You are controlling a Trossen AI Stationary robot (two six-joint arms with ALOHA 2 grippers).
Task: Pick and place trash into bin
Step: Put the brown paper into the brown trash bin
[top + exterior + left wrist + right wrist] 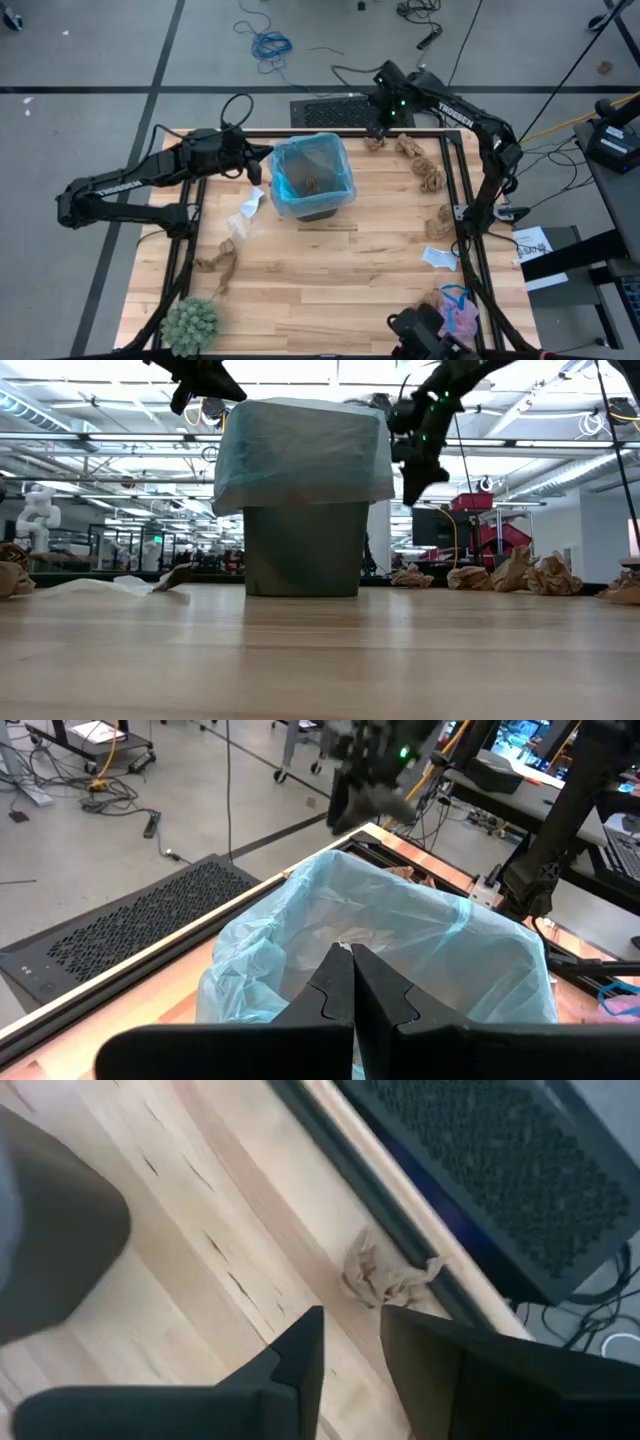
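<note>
From overhead I see my right hand [378, 128] poised at the far edge of the pale wooden worktop [330, 270], above a crumpled brown paper wad [375, 143]. Its wrist camera alone shows the fingers [300, 1350] slightly parted, holding nothing, the wad [385, 1272] lying against the dark frame rail. My left hand [262, 152] hangs beside the dark bin lined with a light-blue bag [312, 175], fingers [335, 982] pressed together, empty. Only the overhead view shows brown scraps inside the bin.
</note>
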